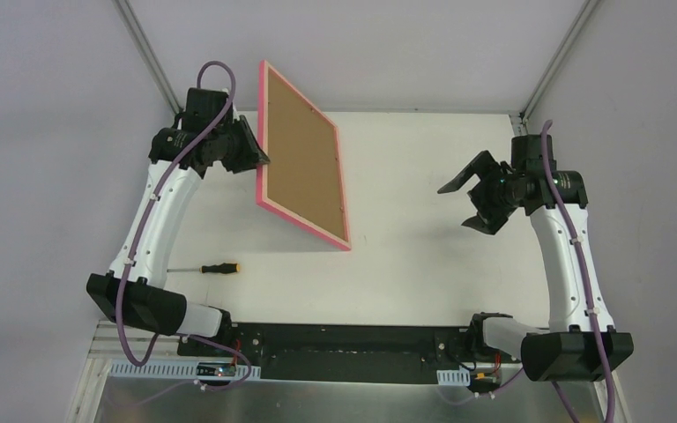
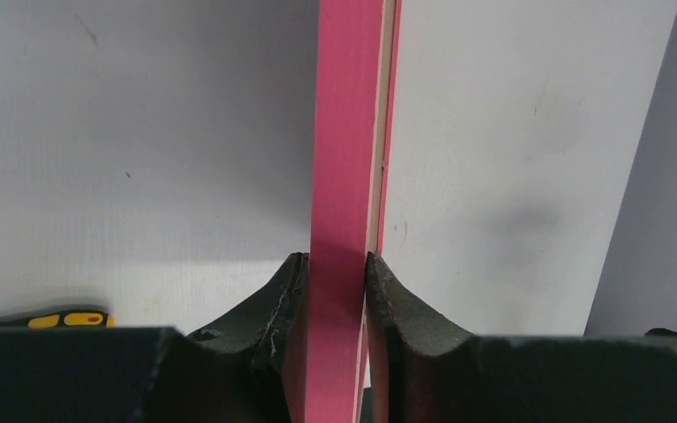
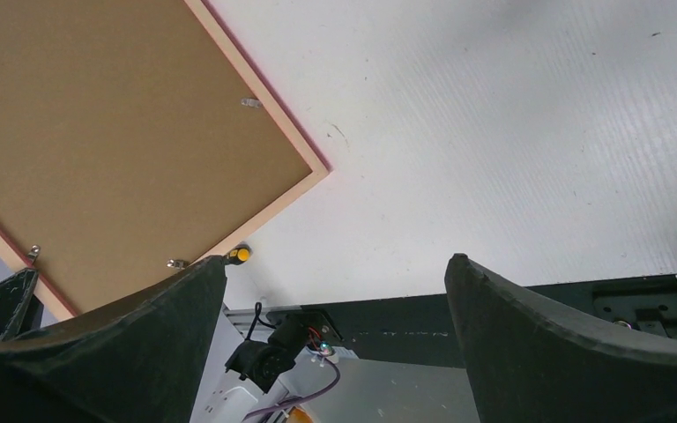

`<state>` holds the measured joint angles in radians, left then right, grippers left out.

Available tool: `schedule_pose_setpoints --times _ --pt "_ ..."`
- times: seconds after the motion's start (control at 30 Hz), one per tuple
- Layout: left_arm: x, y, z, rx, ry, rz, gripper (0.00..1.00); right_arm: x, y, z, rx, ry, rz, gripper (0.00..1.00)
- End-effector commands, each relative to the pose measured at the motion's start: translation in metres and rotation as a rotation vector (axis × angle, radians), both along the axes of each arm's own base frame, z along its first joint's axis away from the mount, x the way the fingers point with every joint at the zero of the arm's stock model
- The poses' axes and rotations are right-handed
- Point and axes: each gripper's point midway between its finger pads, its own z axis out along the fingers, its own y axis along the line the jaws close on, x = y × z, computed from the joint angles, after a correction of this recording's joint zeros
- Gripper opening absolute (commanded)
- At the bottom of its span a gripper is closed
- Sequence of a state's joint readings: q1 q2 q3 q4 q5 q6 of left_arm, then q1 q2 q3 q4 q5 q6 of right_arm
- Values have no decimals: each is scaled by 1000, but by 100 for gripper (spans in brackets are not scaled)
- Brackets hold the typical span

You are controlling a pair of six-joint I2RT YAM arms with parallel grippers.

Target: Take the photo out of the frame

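Note:
The thin pink frame (image 1: 303,225) stands tilted above the table, its brown back board (image 1: 304,159) facing the right arm. My left gripper (image 1: 260,159) is shut on the frame's left edge. In the left wrist view the pink edge (image 2: 344,159) runs up between the two dark fingers (image 2: 278,304), which press on both sides of it. My right gripper (image 1: 457,206) hangs open to the right of the frame, apart from it, with nothing between its fingers. The right wrist view shows the brown board (image 3: 115,132) with small metal tabs (image 3: 249,103). The photo is hidden behind the board.
A screwdriver (image 1: 207,267) with a black and yellow handle lies on the white table near the left arm; its handle (image 2: 53,320) also shows in the left wrist view. The black base rail (image 1: 344,339) runs along the near edge. Grey walls close in the sides.

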<state>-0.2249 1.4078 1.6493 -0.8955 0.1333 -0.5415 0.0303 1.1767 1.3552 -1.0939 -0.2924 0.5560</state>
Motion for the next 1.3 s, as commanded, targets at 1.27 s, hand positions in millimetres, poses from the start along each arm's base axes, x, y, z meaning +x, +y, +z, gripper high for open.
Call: schedule_pose_setpoints --times 1.27 --pt "-15 -128 -192 96 297 -549 0 -32 6 -38 -62 43 33 99"
